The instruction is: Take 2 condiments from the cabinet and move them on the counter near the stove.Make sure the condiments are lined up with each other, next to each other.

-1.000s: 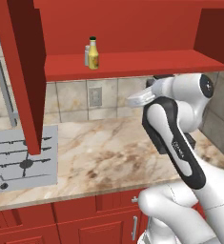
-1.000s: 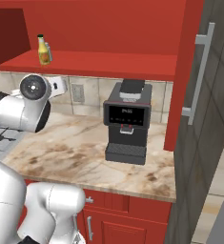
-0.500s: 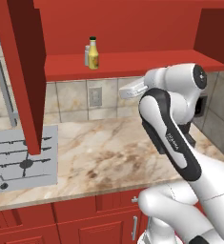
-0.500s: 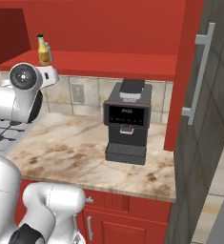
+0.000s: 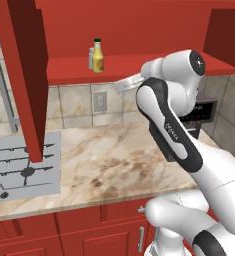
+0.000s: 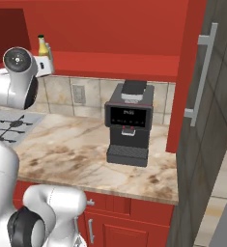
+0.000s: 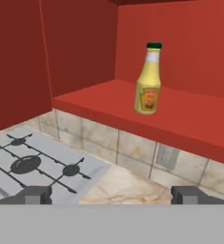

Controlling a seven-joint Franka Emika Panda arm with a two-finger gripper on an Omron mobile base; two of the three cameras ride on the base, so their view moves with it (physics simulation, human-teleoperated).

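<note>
The yellow bottle stands upright on the red shelf of the cabinet, close to the shelf's left end and a little back from its front lip. In the left base view a shorter grey-white shaker stands just beside it, touching or nearly so, tucked behind the bottle's left flank — which is probably why the hand view hides it behind the bottle. Both condiments are up in the cabinet, neither yet down on the worktop.

The gripper is raised to about shelf height, to the right of the bottle and well apart from it. Its fingers are spread wide, with nothing between them. That wide spread suits an approach: the bottle's body is broad at the base, and open fingers can pass either side of it before closing. The hand looks along the shelf towards the bottle, so a grip from the side seems intended, which keeps the bottle upright as it comes out.

The stove lies at the left end of the worktop, below and left of the shelf, partly behind the open cabinet door. The bare stretch of worktop just right of the stove looks like the sensible landing place. The coffee machine stands further right, clear of that spot.

My judgement is that the task is at its start — the reach to the first condiment. The shaker so close behind the bottle is the risk: a finger sliding in on that side could knock it over.
</note>
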